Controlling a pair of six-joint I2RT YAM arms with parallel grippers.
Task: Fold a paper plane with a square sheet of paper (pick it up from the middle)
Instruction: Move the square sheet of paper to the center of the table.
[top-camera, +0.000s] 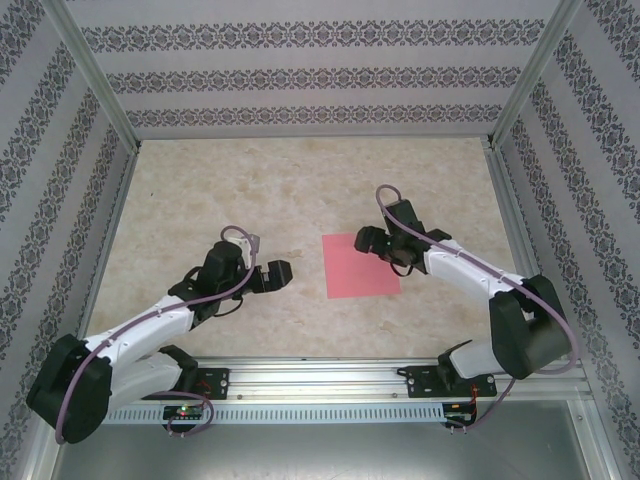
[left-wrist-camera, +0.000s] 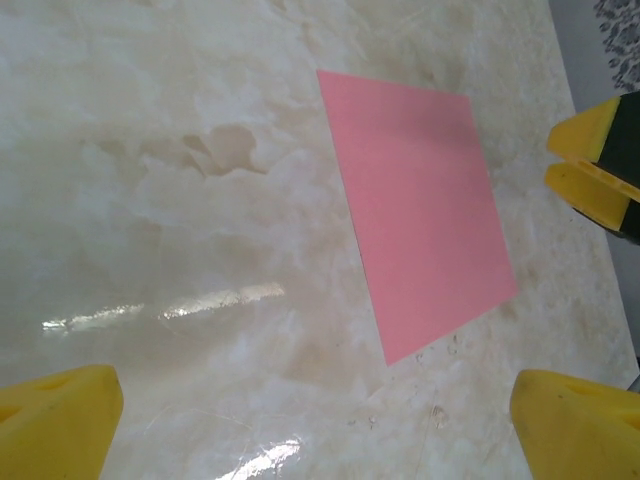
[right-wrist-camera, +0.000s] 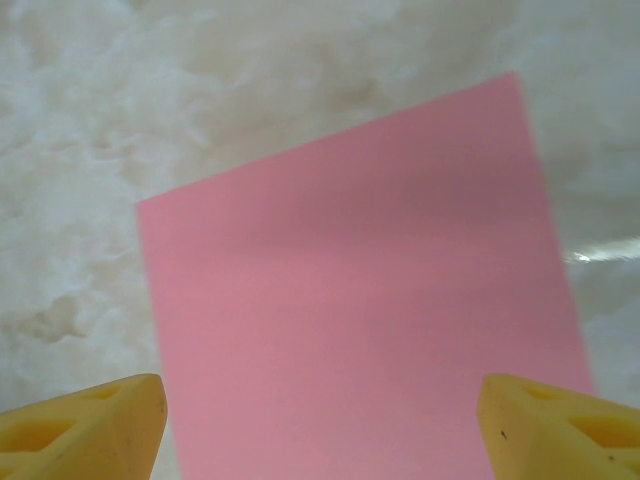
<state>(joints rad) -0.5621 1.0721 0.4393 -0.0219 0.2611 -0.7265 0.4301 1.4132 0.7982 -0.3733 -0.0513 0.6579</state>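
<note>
The right gripper (top-camera: 373, 242) has its yellow fingers spread wide with nothing between them. Just below and ahead of its fingertips lies the square sheet of paper (top-camera: 360, 267), which is flat, unfolded, plain pink-red and crisp-edged. The left gripper (top-camera: 272, 275) also has its jaws fully apart and empty, and the sheet lies ahead of it and to its right, not touching. Underneath is a glossy beige marble-look table (top-camera: 300, 180), enclosed by walls (top-camera: 300, 70) with patterned stripes.

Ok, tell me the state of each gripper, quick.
Left gripper: open, empty, off to the side of the pink paper.
Right gripper: open, over the paper's far edge, nothing gripped.
</note>
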